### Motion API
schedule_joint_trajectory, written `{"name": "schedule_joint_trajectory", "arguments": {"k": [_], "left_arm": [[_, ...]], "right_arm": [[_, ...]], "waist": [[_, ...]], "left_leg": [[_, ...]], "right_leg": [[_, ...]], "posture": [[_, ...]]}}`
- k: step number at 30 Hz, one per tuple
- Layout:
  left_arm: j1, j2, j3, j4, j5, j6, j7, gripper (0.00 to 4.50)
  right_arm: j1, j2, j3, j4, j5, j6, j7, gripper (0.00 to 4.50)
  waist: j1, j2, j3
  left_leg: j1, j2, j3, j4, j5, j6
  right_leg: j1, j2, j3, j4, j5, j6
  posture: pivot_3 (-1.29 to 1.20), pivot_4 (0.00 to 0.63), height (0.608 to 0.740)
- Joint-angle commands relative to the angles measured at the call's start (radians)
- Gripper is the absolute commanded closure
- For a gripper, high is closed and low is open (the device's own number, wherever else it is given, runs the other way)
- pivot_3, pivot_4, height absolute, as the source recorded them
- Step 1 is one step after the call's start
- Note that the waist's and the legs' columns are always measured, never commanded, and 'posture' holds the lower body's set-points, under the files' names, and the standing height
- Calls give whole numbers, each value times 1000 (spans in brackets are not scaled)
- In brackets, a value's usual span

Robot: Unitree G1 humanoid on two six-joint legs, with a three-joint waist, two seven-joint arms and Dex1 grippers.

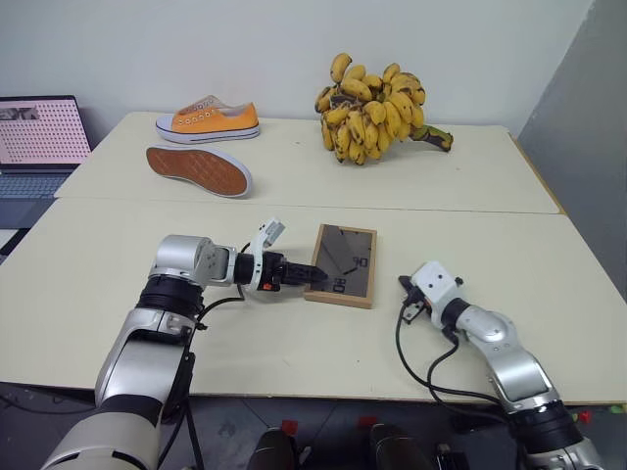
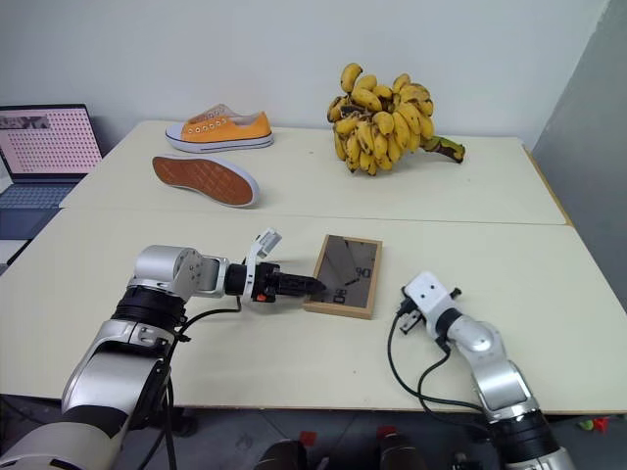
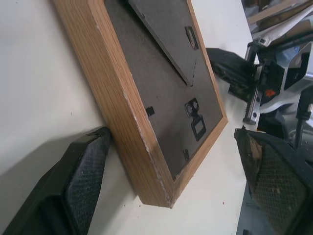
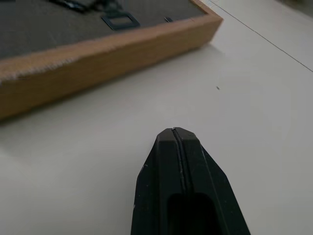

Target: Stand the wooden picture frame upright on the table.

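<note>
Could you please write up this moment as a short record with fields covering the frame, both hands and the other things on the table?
frame: wooden picture frame lies flat, back panel up, on the near half of the table
left hand: left hand open, fingers either side of the frame's near corner
right hand: right hand shut, on the frame's other side, apart from it
task state: frame not yet upright
other things: orange shoe upright, second shoe sole showing, bananas, laptop

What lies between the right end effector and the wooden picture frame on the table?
Only bare table. In the right wrist view, the shut right end effector points at the wooden picture frame, with nothing lying on the stretch between them.
</note>
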Motion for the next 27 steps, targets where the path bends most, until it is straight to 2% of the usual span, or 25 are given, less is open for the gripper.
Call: {"name": "schedule_joint_trajectory", "arguments": {"k": [1,8,20,27], "left_arm": [[-29,-14,12,25,12,-21,13,175],[-70,-33,31,84,22,-49,21,175],[-92,-48,76,122,5,-30,30,175],[-107,-62,98,114,-20,10,10,1591]], "right_arm": [[-56,64,44,-12,-17,6,-27,4500],[-100,143,67,-7,-21,38,-44,4500],[-83,113,38,-3,-17,39,-41,4500],[-79,114,38,-5,-15,42,-49,4500]], "waist": [[0,0,0],[1,0,0],[0,0,0],[-1,0,0]], "left_leg": [[0,0,0,0,0,0],[0,0,0,0,0,0],[0,0,0,0,0,0],[-1,0,0,-1,0,0]], "right_leg": [[0,0,0,0,0,0],[0,0,0,0,0,0],[0,0,-1,0,0,0],[-1,0,-1,0,0,0]], "posture": [[0,150,740],[0,150,740],[0,150,740],[0,150,740]]}}
